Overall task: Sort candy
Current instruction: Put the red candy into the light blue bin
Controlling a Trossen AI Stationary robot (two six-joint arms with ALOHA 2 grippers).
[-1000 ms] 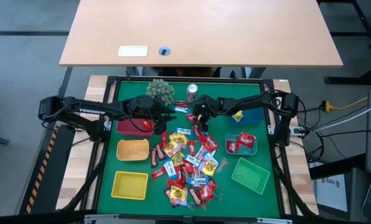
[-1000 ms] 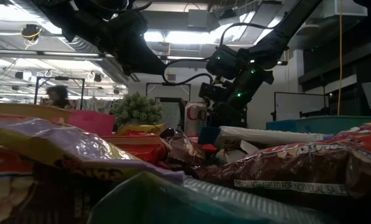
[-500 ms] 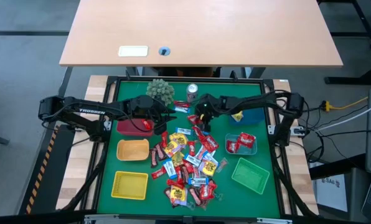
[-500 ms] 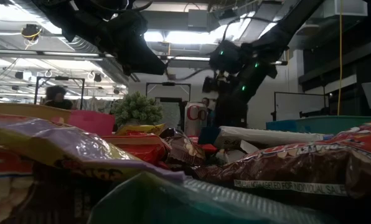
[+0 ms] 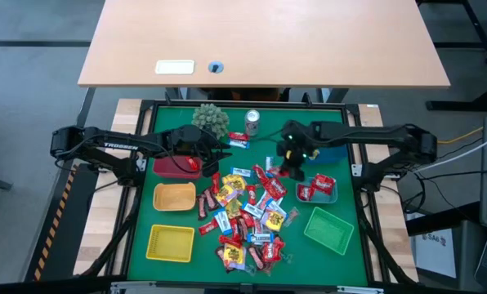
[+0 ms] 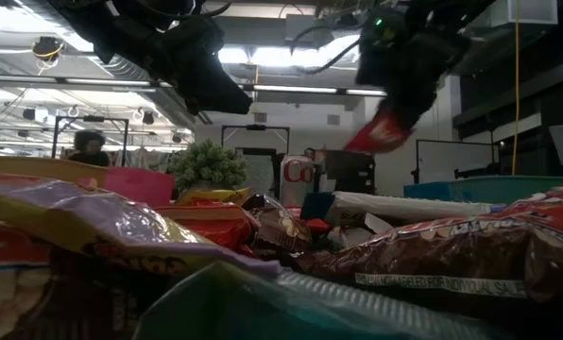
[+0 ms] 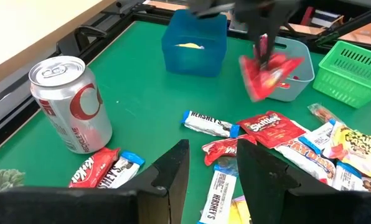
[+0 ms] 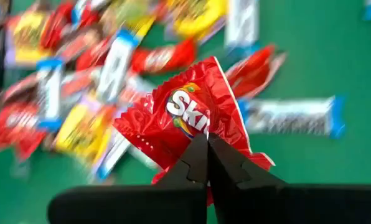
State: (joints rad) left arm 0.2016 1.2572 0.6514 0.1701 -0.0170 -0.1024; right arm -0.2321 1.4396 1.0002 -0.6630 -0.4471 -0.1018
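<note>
High view. Right gripper: raised over the green mat, pinching a red packet; candy pile below and toward the left arm. Clear basket, already holding red packets, lies just beyond it on the outer side; blue basket just behind. Left gripper: waits near the red basket, fingers parted, nothing between them. Silver can and spiky green ball stand at the mat's far edge, apart from the carry path.

Low view. Red packet: hangs from the right gripper, well above the table clutter. Open air all round it.

Left wrist view. Same packet, seen in front of the clear basket's rim; green basket beside.

Right wrist view. Right gripper fingers pressed together on the middle of the packet.

Handling, judged: light, limp, crinkly foil, likely slippery; sags and may swing. An edge pinch suffices, a flat seam being the best hold. Basket walls are low; descent room looks ample.
</note>
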